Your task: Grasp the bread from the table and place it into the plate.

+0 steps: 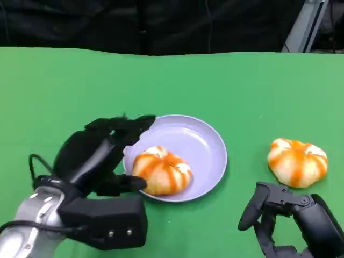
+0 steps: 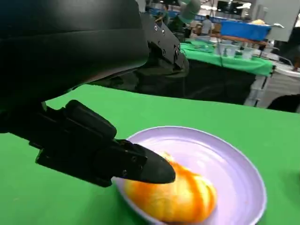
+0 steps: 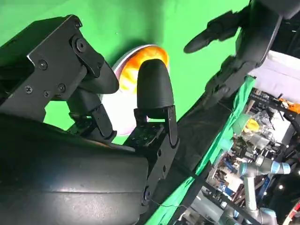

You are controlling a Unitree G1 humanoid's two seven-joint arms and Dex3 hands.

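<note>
Bread: two rounded buns are counted, each pale with orange glazed stripes running from a central dimple. One bun (image 1: 162, 171) lies inside the plate (image 1: 201, 142), at the side nearest the left hand. The second bun (image 1: 297, 161) rests on the green table (image 1: 54, 91), well apart from the plate on the robot's right. One plate is present, pale lilac, round and shallow. The left hand (image 1: 102, 156) is spread around the plate's near rim; one fingertip (image 2: 154, 169) hovers above the bun in the plate, but the hand grips nothing. The right hand (image 1: 279, 215) hovers near the second bun, fingers apart, holding nothing.
</note>
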